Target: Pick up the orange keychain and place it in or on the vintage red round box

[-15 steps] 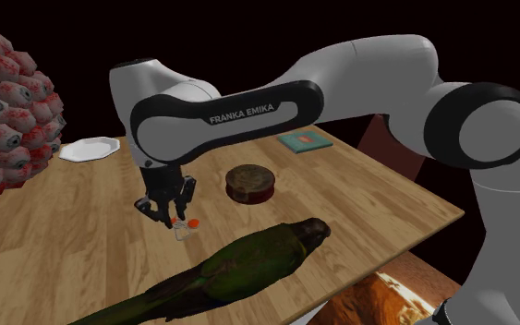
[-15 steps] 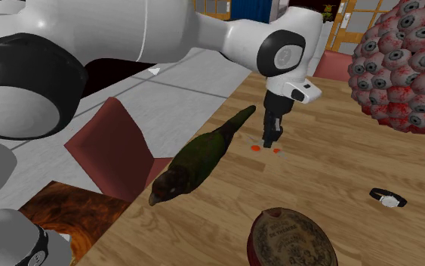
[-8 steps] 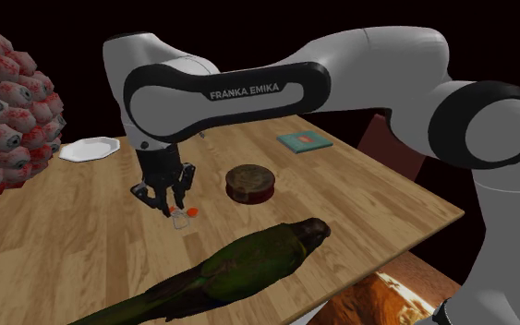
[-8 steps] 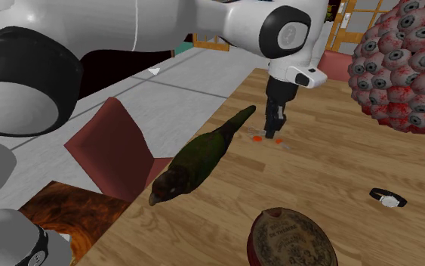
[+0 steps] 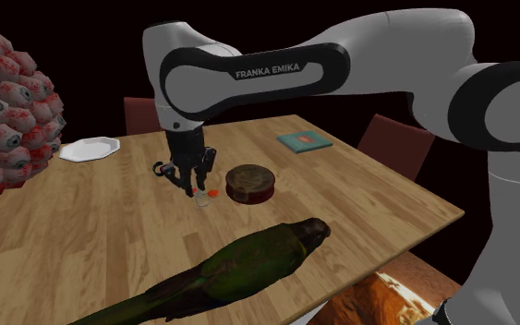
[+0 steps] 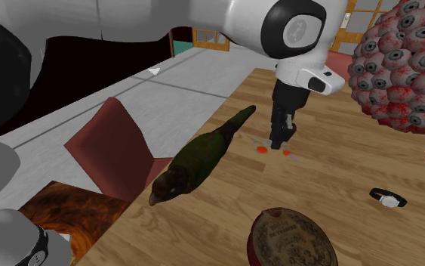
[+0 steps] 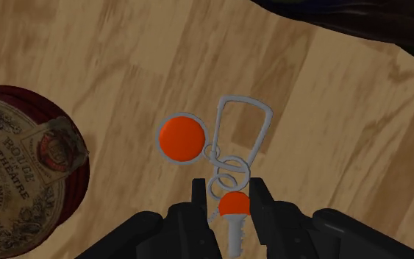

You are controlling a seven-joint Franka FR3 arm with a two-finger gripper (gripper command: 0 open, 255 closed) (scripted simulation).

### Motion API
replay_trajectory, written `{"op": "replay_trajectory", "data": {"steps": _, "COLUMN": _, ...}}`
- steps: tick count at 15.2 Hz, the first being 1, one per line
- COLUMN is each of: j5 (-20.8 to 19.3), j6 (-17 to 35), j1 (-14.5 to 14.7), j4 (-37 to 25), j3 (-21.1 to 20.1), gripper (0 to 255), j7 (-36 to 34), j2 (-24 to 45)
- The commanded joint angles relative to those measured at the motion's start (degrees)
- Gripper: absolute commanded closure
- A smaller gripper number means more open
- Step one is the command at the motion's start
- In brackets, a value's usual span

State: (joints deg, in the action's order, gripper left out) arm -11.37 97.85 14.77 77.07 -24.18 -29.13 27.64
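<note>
Orange keychain [image 7: 181, 137] clamped in the gripper [image 7: 229, 193] by its small orange-capped key, black fingers [image 7: 198, 210] pressed in on both sides of the key head. Rest of it sticking out past the fingertips: couple of silver rings, a wire clip and a round orange disc, all over bare wood of the table [image 5: 359, 198]. Disc either touching the tabletop or hanging just clear of it, honestly can't tell which. Sits just beside the round box [image 5: 249, 183], on the shoulder view's left of it, not over it and not touching. Box dark red round the side with a tan, old-looking printed lid, standing flat near the middle of the table. Arm arched over the wood, hand pointing straight down. Long green parrot figure [image 5: 248, 263] lying along the table's closer edge, tail end not far from the gripper. Further back, a teal book [image 5: 304, 141] and a white plate [image 5: 89, 149]. Big clump of bloodshot eyeballs [image 5: 8, 102] at the shoulder view's left edge. Small wristwatch [image 6: 388, 199] on the wood in the second exterior view, off to the side of the box. Dark red chair [image 6: 112, 143] pulled up at the table's side.
</note>
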Motion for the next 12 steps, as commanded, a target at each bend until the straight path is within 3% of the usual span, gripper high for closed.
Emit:
{"op": "replay_trajectory", "data": {"steps": 1, "j5": 0.64, "j6": 0.99, "j1": -2.38, "j4": 2.67, "j3": 0.38, "gripper": 255, "j7": 2.43, "j2": -1.87}}
{"op": "replay_trajectory", "data": {"steps": 12, "j5": 2.95, "j6": 3.48, "j1": -13.25, "j4": 10.14, "j3": 3.81, "gripper": 255, "j7": 15.95, "j2": -7.96}}
